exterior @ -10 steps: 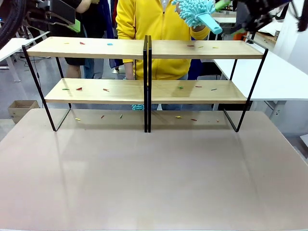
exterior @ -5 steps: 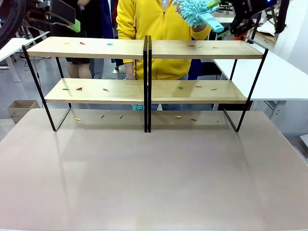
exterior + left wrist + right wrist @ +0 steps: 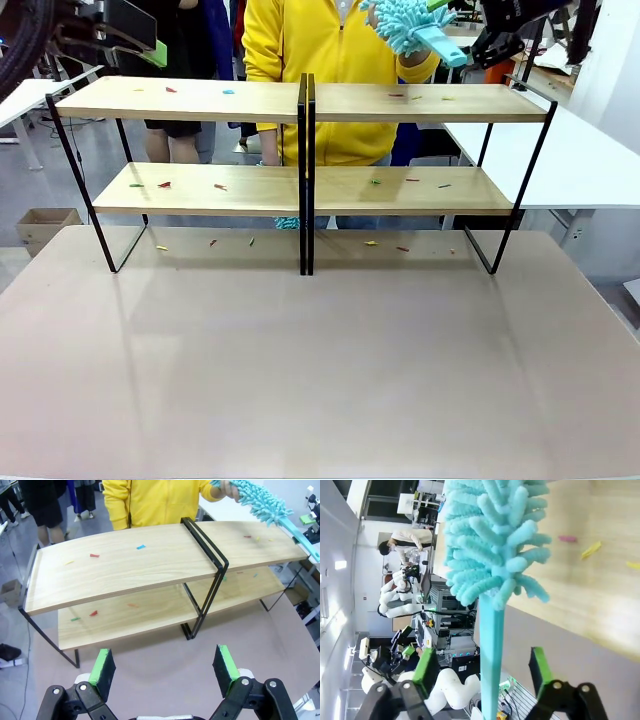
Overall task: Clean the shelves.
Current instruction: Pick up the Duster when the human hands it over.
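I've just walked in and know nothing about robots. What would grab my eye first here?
Probably the fluffy turquoise duster, held up by a person in yellow above the right end of the shelves, its handle between the fingers of the open right claw. Then the small coloured scraps dotted over both wooden boards, with the left claw open in front.

Shelves (image 3: 400,102) stand across far side of bench (image 3: 320,380), black divider (image 3: 306,170) at centre. Small coloured scraps (image 3: 219,187) dotted over both boards and on bench beneath. Person (image 3: 300,40) in yellow top behind, holding teal duster (image 3: 405,22) above upper board, right of divider. Right gripper (image 3: 480,40) just beside duster handle. Left gripper (image 3: 150,48) high at upper left, above board end
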Tool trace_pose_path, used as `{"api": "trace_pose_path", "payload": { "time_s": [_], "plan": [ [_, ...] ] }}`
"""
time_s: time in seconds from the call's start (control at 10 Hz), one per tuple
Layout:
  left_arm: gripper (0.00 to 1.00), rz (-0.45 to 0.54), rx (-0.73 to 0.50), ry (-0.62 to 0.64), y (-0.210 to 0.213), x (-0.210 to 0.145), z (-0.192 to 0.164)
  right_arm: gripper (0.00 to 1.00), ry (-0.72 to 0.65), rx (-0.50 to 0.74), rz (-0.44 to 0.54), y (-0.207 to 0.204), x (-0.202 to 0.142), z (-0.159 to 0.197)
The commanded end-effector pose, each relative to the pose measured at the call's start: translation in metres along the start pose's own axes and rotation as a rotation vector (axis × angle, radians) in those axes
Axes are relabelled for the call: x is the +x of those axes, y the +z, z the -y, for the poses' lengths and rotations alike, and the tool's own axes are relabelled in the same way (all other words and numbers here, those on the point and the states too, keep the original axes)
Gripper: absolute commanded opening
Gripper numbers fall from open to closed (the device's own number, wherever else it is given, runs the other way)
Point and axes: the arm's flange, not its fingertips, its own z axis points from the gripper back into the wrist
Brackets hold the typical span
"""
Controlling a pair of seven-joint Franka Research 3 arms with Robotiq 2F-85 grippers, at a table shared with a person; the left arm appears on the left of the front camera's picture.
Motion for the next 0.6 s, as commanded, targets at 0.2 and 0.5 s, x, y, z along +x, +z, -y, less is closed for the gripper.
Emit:
{"api": "trace_pose_path", "payload": {
  "time_s": [0.2,0.5],
  "plan": [
    [1.0,0.002,0.008,0.004,0.0,-0.0008,-0.0009,0.0,-0.023,0.053,0.01,0.002,0.0044,-0.0009],
    [1.0,0.002,0.008,0.004,0.0,-0.0008,-0.0009,0.0,-0.037,0.054,-0.005,0.0005,0.0051,0.0039]
  ]
}}
